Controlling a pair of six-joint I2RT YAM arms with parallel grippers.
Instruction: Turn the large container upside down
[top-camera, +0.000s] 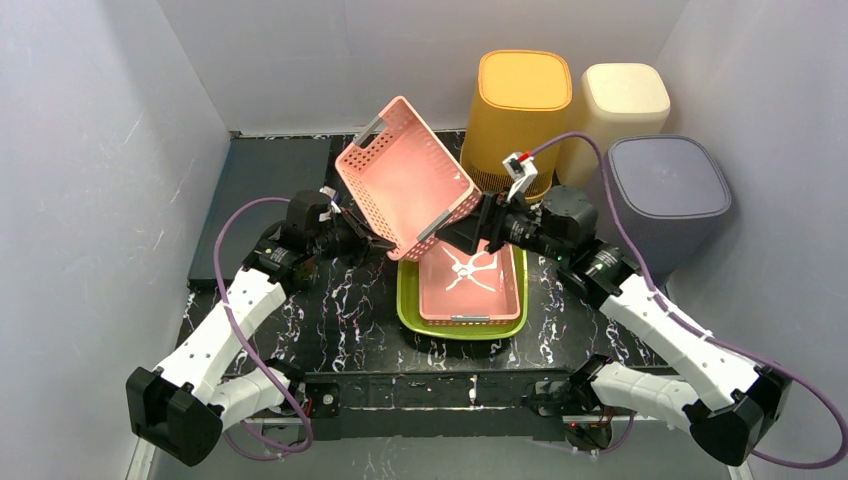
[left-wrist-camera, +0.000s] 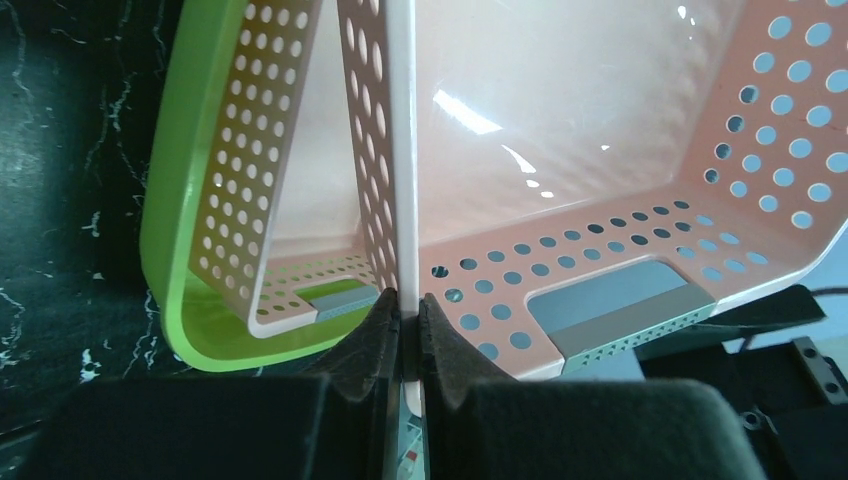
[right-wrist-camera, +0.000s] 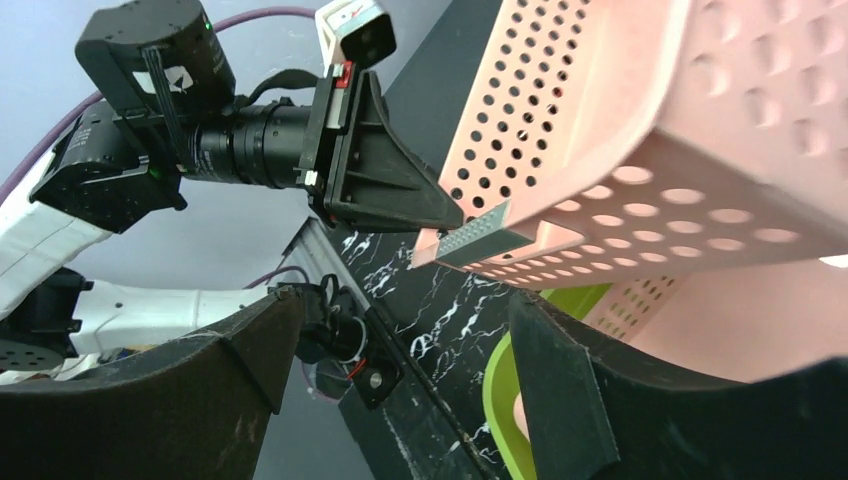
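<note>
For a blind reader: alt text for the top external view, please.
A large pink perforated basket hangs tilted between the left gripper and the right gripper, above a green tray that holds a smaller pink basket. Three tall bins stand behind, on the right.

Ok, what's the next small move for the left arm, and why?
Probably roll the left gripper to tip its load over: it pinches a wall of the large pink basket, which is only tilted, not inverted. The right gripper is open, holding nothing.
</note>
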